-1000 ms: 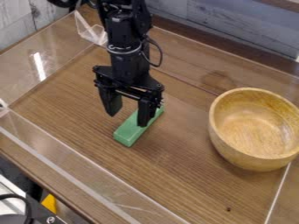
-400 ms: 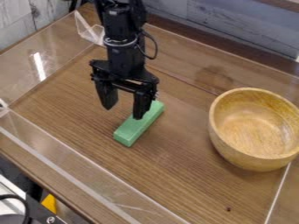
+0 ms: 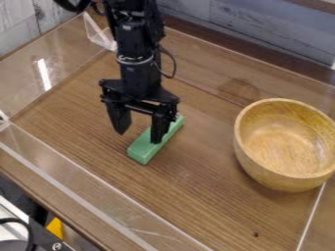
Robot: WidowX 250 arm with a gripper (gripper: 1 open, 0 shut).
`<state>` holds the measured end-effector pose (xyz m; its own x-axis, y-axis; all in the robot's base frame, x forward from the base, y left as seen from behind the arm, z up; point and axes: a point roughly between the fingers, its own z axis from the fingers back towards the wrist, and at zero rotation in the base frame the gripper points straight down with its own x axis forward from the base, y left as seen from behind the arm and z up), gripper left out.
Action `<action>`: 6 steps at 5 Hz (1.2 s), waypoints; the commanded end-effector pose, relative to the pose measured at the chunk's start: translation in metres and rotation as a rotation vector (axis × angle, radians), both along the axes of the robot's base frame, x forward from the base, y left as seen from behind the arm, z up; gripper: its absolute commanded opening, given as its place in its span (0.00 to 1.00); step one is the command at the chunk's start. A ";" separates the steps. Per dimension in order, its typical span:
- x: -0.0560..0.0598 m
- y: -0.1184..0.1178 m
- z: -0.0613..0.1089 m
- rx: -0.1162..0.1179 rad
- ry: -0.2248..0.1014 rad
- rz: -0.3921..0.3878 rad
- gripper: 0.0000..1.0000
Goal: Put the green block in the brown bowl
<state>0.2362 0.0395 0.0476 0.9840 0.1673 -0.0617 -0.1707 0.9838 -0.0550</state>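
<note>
Hovering low over the block (image 3: 153, 140), the gripper (image 3: 139, 123) points straight down w/ jaws spread wide and nothing held — the step in hand looks like the pre-grasp lineup, pick not yet made. Block lies flat on the table (image 3: 78, 147), a green bar running diagonally, its middle under the fingers; the right finger overlaps that part in this view, the left finger stands just off the bar's left side, so the jaws seem to straddle it near mid-length rather than at one end. Whether the tips touch the wood can't be told from this angle. Bowl (image 3: 287, 143) sits well apart to the right, upright, nothing in it. Next move, as a guess: settle the last bit down, close across the bar's narrow width, then lift clear of the thick rim before carrying right. Gripping so near the middle should help keep the bar from tilting or swinging.
</note>
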 end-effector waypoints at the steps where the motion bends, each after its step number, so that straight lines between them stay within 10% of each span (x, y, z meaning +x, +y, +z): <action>1: 0.004 -0.002 -0.005 0.007 -0.021 -0.013 1.00; 2: 0.004 -0.002 -0.013 0.006 -0.018 -0.027 1.00; 3: 0.001 0.000 -0.022 0.001 -0.015 -0.071 0.00; 5: -0.004 0.004 0.007 -0.038 -0.025 -0.051 0.00; 6: 0.002 0.003 0.052 -0.069 -0.059 0.009 0.00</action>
